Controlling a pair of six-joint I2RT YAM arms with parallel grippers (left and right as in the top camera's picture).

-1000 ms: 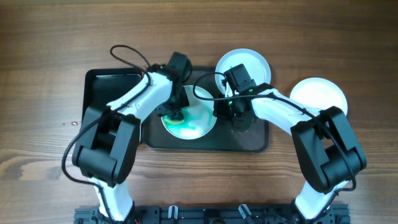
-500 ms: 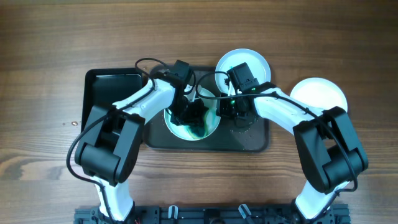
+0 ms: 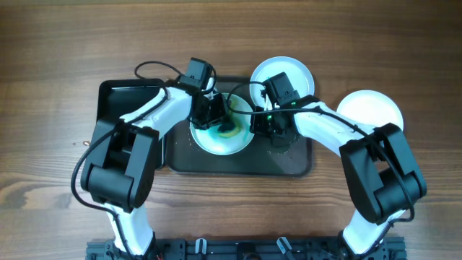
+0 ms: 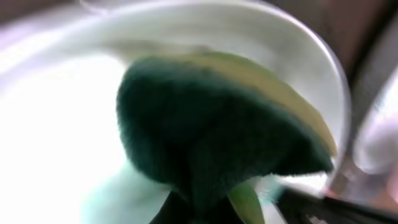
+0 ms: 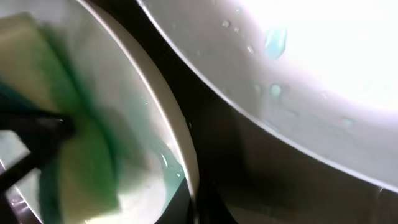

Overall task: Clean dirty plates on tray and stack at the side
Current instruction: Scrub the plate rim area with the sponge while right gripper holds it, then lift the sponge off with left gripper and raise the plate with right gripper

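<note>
Sponge (image 4: 211,124), clenched in left end effector (image 3: 216,121), bears on smeared plate (image 3: 216,146); hard pressure could skid plate across tray (image 3: 289,163). Right end effector (image 3: 264,127) sits at rim; I cannot tell its grip.

From overhead, black wrist housings hide the fingertips of the left gripper (image 3: 211,114) and right gripper (image 3: 264,124), so the right one's grip cannot be told. In the left wrist view the dark green and yellow sponge (image 4: 211,137) is blurred, its pinched lower end cut by the bottom edge. In the soft right wrist view the teal-smeared round white plate (image 5: 146,112) runs off the left edge, the droplet-flecked round white plate (image 5: 298,56) off the top and right.
</note>
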